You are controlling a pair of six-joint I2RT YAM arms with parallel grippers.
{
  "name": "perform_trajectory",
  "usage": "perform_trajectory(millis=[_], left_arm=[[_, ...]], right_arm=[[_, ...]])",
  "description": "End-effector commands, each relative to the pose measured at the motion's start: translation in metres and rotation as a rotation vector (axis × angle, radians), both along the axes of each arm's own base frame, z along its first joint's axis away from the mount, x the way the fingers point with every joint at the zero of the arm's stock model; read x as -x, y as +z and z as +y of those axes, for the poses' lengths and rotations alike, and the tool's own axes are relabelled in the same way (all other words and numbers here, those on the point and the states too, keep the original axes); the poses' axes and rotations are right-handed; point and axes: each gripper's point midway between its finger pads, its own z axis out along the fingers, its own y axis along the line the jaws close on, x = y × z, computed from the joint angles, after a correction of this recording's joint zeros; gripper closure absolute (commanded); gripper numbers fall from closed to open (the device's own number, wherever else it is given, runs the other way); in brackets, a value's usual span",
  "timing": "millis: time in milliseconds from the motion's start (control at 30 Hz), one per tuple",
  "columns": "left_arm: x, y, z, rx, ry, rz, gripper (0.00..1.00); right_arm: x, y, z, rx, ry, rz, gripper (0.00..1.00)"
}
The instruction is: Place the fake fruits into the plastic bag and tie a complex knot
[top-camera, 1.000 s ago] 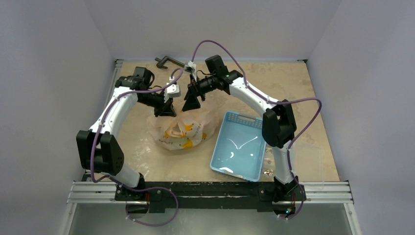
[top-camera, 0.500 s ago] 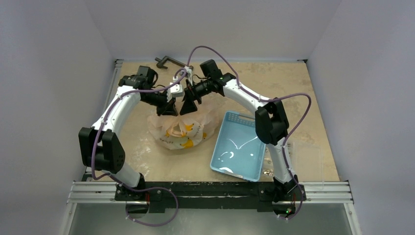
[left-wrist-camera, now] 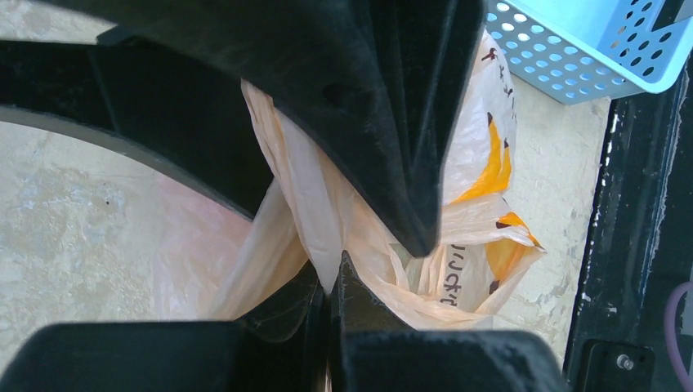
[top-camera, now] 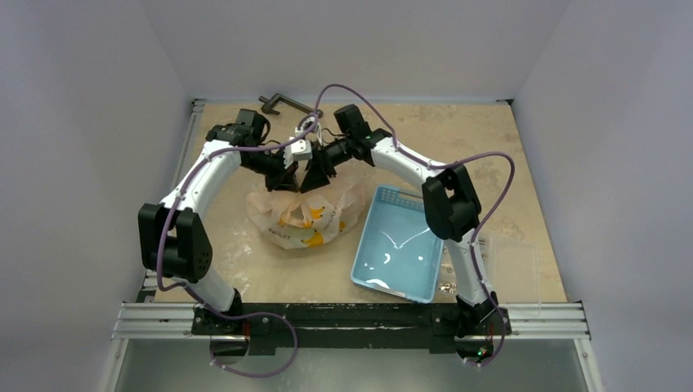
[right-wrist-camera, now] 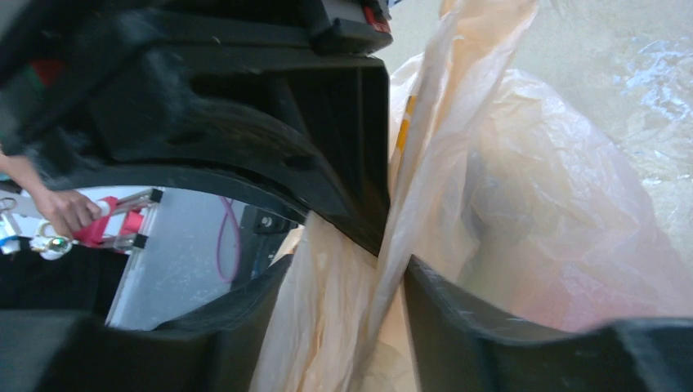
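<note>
The plastic bag (top-camera: 309, 219), pale orange with yellow-orange marks, sits bunched on the table between the arms. The fake fruits are hidden from every view. My left gripper (top-camera: 284, 178) hangs just over the bag's top. In the left wrist view the left gripper (left-wrist-camera: 331, 282) is shut on a pulled-up strip of the plastic bag (left-wrist-camera: 315, 204). My right gripper (top-camera: 315, 176) almost touches the left one. In the right wrist view the right gripper (right-wrist-camera: 347, 282) has its jaws apart, with twisted strands of the plastic bag (right-wrist-camera: 425, 188) running up between them.
A light-blue perforated basket (top-camera: 398, 245) lies right of the bag, its corner (left-wrist-camera: 572, 49) showing in the left wrist view. A black clamp (top-camera: 282, 102) lies at the back edge. A clear plastic sheet (top-camera: 513, 273) lies at the front right.
The right gripper has moved slightly toward the front, close beside the left gripper, and its jaws have narrowed around the bag's strands. The left gripper has stayed shut on the bag, edging slightly right.
</note>
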Motion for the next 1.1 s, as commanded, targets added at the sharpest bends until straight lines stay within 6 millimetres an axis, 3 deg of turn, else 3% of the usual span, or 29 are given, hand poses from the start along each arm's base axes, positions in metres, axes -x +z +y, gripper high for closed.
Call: perform_trajectory(millis=[0, 67, 133, 200, 300, 367, 467, 600, 900, 1067], left_arm=[[-0.015, 0.013, -0.007, 0.015, 0.011, -0.060, 1.00], [-0.013, 0.016, -0.007, 0.014, 0.013, -0.065, 0.97], [-0.010, 0.023, -0.004, 0.004, 0.021, -0.076, 0.80], [-0.003, 0.040, 0.004, 0.011, 0.036, -0.100, 0.62], [0.008, 0.095, 0.017, 0.152, 0.119, -0.118, 0.35], [0.007, 0.133, 0.036, 0.233, 0.230, -0.131, 0.20], [-0.007, 0.159, 0.063, 0.277, 0.385, -0.148, 0.15], [-0.028, 0.149, 0.080, 0.236, 0.470, -0.099, 0.13], [-0.035, 0.147, 0.051, 0.361, 0.313, 0.015, 0.18], [-0.018, 0.143, 0.032, 0.383, 0.223, 0.083, 0.39]], right_arm=[[0.009, 0.050, 0.000, -0.099, 0.033, -0.058, 0.65], [0.006, 0.049, 0.000, -0.096, 0.025, -0.072, 0.82], [0.005, 0.050, -0.002, -0.085, 0.014, -0.104, 1.00], [0.002, 0.052, -0.005, -0.077, 0.004, -0.170, 1.00], [0.002, 0.064, -0.009, -0.088, -0.015, -0.244, 1.00], [0.002, 0.074, -0.012, -0.109, -0.033, -0.299, 1.00], [0.000, 0.084, -0.014, -0.129, -0.066, -0.381, 1.00], [0.003, 0.089, -0.017, -0.139, -0.051, -0.453, 1.00], [0.011, 0.082, -0.020, -0.117, -0.006, -0.539, 1.00], [0.009, 0.082, -0.021, -0.118, -0.011, -0.554, 1.00]])
